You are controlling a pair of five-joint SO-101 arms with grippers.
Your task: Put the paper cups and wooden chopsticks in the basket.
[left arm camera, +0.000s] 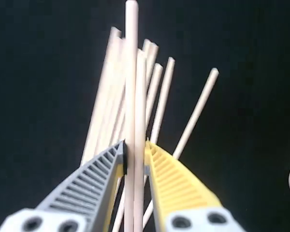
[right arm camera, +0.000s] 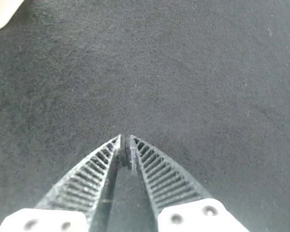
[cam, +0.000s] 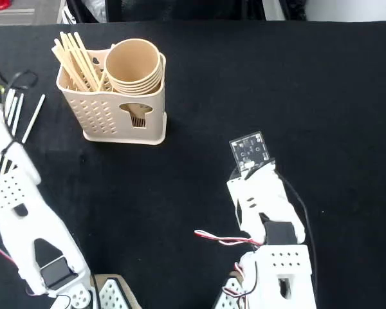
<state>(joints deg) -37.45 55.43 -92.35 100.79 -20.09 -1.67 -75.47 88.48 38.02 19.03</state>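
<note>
**A:** Basket?

**B:** The basket (cam: 116, 119) stands at 10 o'clock on the table (cam: 289, 84), near the far edge. The paper cups (cam: 134, 64) sit nested in one stack inside it. A bundle of chopsticks (cam: 74, 58) leans out of it on the 9 o'clock side. The cups look done.

**A:** What's left?

**B:** Loose chopsticks (cam: 33, 118) lie fanned on the cloth at 9 o'clock, apart from the basket and beside the left arm (cam: 26, 212). The left gripper (left arm camera: 134, 152) is clamped on two held chopsticks (left arm camera: 130, 72) above that pile.

**A:** The other side?

**B:** The right gripper (right arm camera: 124, 145) has its jaws together on nothing. It sits over bare cloth at 3 o'clock.

**A:** Room to move?

**B:** There is open cloth between the pile and the basket. I judge the slot beside the leaning sticks tight, so a tilted entry may snag on them.
</note>
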